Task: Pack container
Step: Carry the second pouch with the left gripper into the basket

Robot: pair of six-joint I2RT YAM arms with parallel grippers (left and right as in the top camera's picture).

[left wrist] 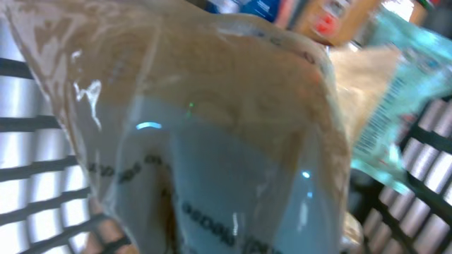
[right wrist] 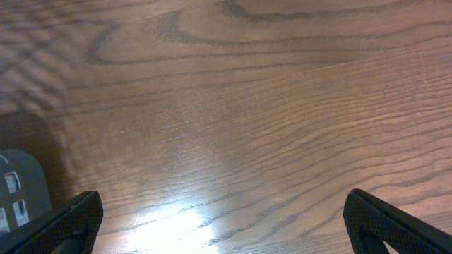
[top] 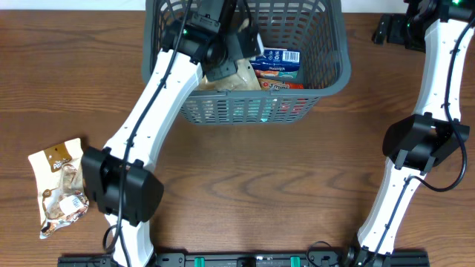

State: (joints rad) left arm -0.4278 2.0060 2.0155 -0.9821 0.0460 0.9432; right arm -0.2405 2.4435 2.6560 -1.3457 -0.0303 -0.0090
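Observation:
The container [top: 344,59], a dark grey lattice basket, stands at the back middle of the table. My left gripper [top: 226,63] reaches down inside it and is shut on a clear bag of beige-brown food [top: 239,80]. That bag [left wrist: 212,127] fills the left wrist view and hides the fingers, with the basket's slotted wall [left wrist: 35,176] behind it. My right gripper [top: 393,28] hovers over bare wood at the back right, to the right of the basket. It [right wrist: 222,215] is open, with nothing between its wide-apart fingertips [right wrist: 70,222].
Inside the basket lie a blue and white packet [top: 280,58] and a red one [top: 288,84]. A crumpled snack packet [top: 59,189] lies on the table at the left. The left arm spans from the front edge to the basket.

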